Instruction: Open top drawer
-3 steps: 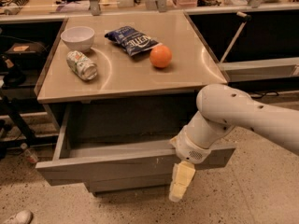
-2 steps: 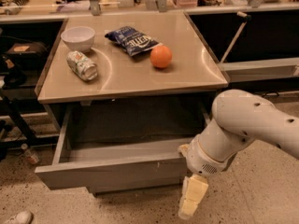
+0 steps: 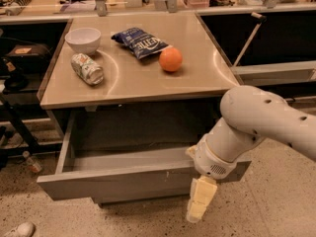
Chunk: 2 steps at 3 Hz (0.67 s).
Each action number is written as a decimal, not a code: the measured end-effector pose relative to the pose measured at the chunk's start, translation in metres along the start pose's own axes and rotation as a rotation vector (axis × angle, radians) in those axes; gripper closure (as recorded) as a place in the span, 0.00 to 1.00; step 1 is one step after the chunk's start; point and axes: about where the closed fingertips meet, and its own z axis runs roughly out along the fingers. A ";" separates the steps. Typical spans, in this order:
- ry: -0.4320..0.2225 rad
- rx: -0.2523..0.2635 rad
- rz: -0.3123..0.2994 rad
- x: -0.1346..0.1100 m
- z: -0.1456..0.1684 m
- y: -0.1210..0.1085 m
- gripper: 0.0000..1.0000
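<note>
The top drawer (image 3: 118, 180) is a wide grey metal drawer under the tabletop. It stands pulled far out toward me, and its dark inside shows, with nothing visible in it. A narrower grey drawer front (image 3: 138, 197) shows just beneath it. My gripper (image 3: 200, 204) hangs pointing down in front of the drawer's right part, just below the lower edge of its front. It holds nothing. My white arm (image 3: 256, 122) reaches in from the right and covers the drawer's right end.
On the tan tabletop (image 3: 207, 78) lie a white bowl (image 3: 83, 38), a tipped can (image 3: 87, 68), a blue chip bag (image 3: 140, 42) and an orange (image 3: 170, 59). A dark shelf unit (image 3: 19, 83) stands left. A bottle (image 3: 32, 163) and a shoe (image 3: 17, 229) lie on the floor.
My arm and gripper have moved only a little, staying near the drawer front. The drawer stays pulled out as before.
</note>
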 end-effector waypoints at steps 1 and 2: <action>0.012 0.024 -0.023 -0.012 -0.014 -0.016 0.00; 0.043 -0.020 -0.036 -0.013 0.006 -0.027 0.00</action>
